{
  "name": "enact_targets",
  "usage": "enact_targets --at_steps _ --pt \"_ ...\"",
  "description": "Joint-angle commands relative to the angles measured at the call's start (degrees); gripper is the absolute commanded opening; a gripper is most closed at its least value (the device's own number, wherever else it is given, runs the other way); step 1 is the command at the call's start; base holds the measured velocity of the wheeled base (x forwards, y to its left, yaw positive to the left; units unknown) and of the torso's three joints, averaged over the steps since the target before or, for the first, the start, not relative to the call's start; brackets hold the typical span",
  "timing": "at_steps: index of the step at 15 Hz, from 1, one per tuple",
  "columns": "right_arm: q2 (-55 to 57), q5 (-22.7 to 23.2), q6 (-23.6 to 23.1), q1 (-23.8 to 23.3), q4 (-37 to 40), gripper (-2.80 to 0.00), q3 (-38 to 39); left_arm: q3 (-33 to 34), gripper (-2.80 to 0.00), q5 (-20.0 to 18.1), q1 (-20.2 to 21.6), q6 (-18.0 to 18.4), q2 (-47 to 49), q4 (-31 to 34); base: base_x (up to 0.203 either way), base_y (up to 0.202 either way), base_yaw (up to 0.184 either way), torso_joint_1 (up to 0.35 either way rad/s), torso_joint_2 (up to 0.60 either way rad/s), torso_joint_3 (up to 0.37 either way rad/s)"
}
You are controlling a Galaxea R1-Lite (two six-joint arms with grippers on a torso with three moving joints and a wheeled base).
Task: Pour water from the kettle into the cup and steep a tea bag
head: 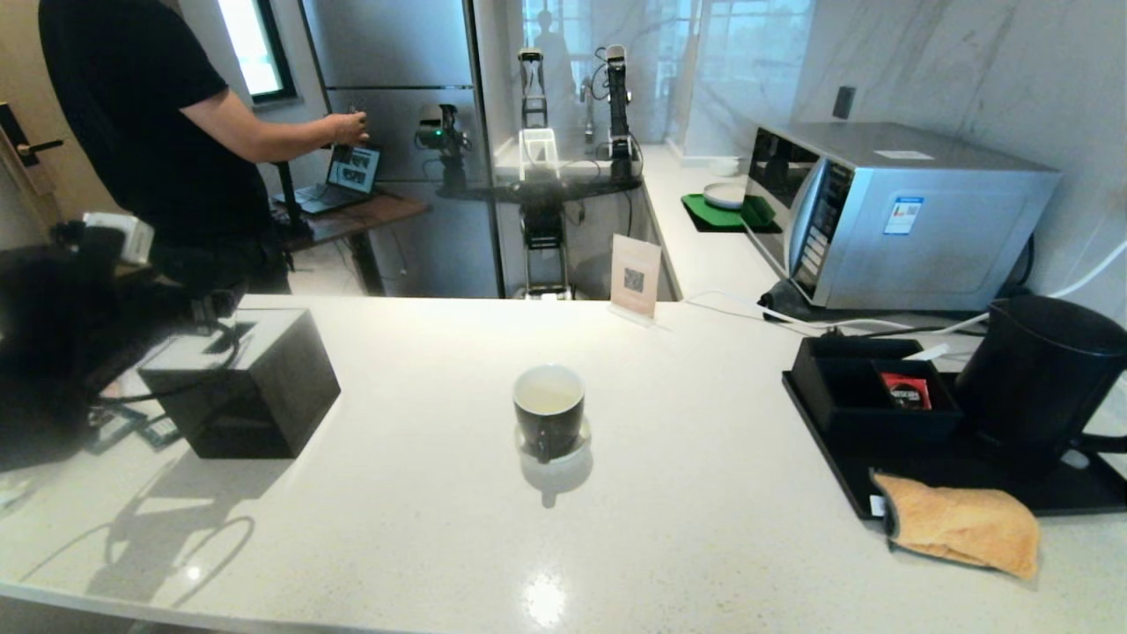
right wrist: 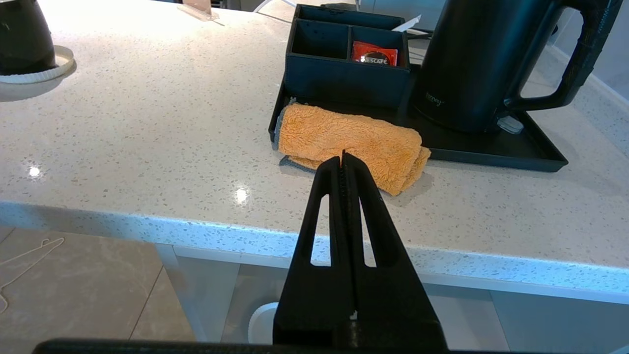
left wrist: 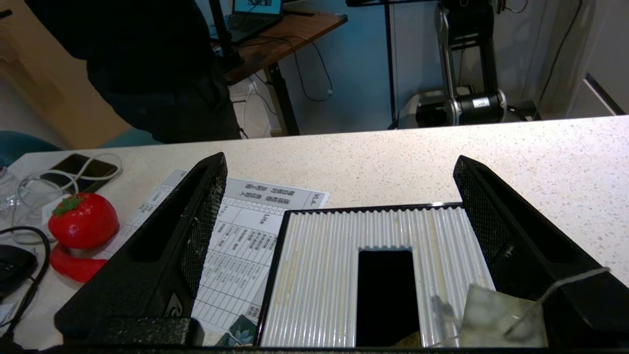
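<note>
The black cup, white inside, stands on a white coaster mid-counter; it also shows far off in the right wrist view. The black kettle stands on the black tray at the right. My left gripper is open wide above the black tissue box, whose ribbed white top lies between its fingers. The tea bag, a pale grey-green pouch, sits by one finger, its string draped across that finger. My right gripper is shut and empty before the counter edge.
An orange cloth lies at the tray's front. An organiser holds a red sachet. A microwave stands behind. A printed sheet, a red toy fruit and cables lie left of the box. A person stands far left.
</note>
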Motion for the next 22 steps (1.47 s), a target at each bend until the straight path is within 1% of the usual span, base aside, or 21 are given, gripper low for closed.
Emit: enact_targets --at_steps 1,5,9,15,18,22 --pt "0.0 0.0 0.0 0.0 0.0 -2.80 0.0 0.0 0.00 -0.1 0.4 0.1 -0.6 -0.4 0.000 0.000 0.000 0.000 0.00 0.000" --pt "0.0 0.0 0.0 0.0 0.0 -2.80 0.0 0.0 0.00 -0.2 2.4 0.1 -0.9 -0.4 0.000 0.000 0.000 0.000 0.00 0.000" --pt "0.1 0.0 0.0 0.0 0.0 -2.80 0.0 0.3 0.00 -0.1 2.8 -0.4 -2.3 -0.4 0.000 0.000 0.000 0.000 0.00 0.000" --pt "0.0 0.0 0.0 0.0 0.0 -2.80 0.0 2.5 0.00 -0.1 3.7 -0.4 -4.1 -0.5 0.000 0.000 0.000 0.000 0.00 0.000" --pt "0.1 0.0 0.0 0.0 0.0 -2.80 0.0 5.2 0.00 0.0 3.7 -0.7 -5.7 -2.7 0.000 0.000 0.000 0.000 0.00 0.000" --pt "0.1 0.0 0.0 0.0 0.0 -2.80 0.0 10.7 0.00 0.2 3.5 -0.8 -9.7 -4.6 0.000 0.000 0.000 0.000 0.00 0.000"
